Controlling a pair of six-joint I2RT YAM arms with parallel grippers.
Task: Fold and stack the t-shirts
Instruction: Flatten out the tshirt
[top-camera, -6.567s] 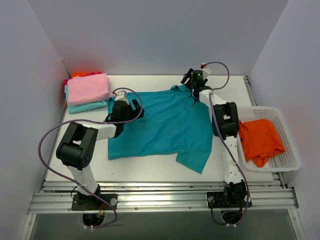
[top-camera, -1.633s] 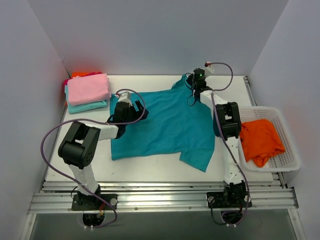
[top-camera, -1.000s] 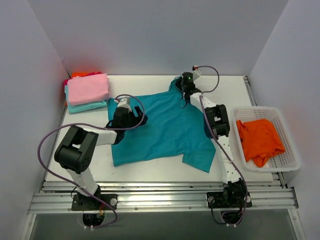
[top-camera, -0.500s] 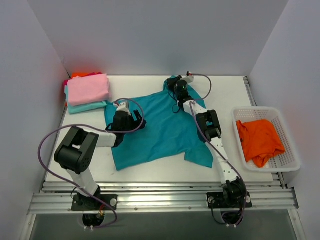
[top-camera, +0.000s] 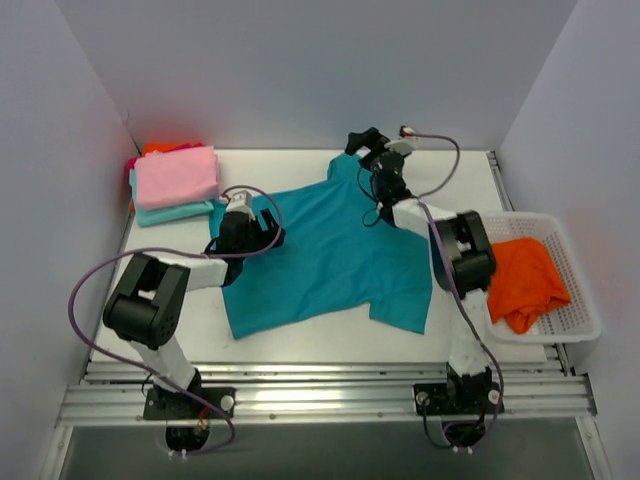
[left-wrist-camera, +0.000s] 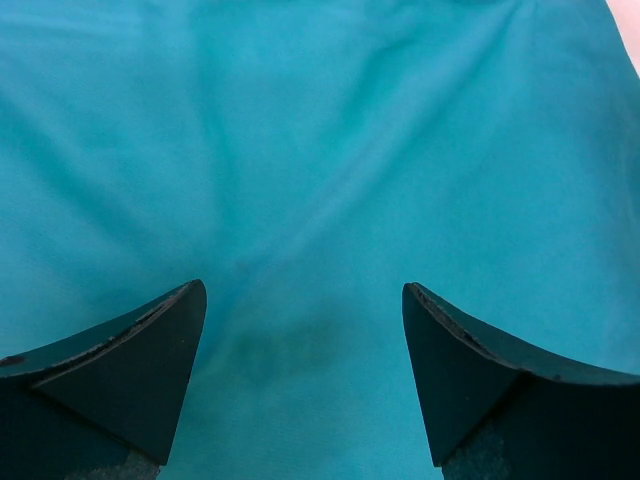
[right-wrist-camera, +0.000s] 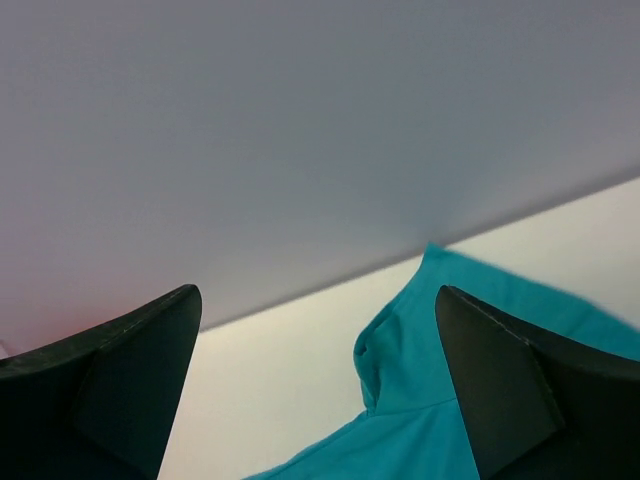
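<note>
A deep teal t-shirt (top-camera: 330, 250) lies spread flat in the middle of the table, one sleeve at the far edge. My left gripper (top-camera: 245, 232) hovers open over its left part; teal cloth (left-wrist-camera: 320, 150) fills the left wrist view, and nothing sits between the fingers of the left gripper (left-wrist-camera: 305, 330). My right gripper (top-camera: 365, 145) stands open above the far sleeve (right-wrist-camera: 420, 400), holding nothing. Folded pink (top-camera: 176, 177) and pale aqua (top-camera: 170, 212) t-shirts are stacked at the back left, an orange edge (top-camera: 160, 149) behind them. A crumpled orange t-shirt (top-camera: 520, 285) lies in the basket.
The white mesh basket (top-camera: 585, 325) stands at the table's right edge, close to the right arm's elbow. Grey walls enclose the table on the left, back and right. The back wall fills the upper half of the right wrist view.
My right gripper has opened and let go of the teal shirt's far sleeve, then lifted. Before that it dragged the shirt leftward. The left gripper stayed open over the cloth.
</note>
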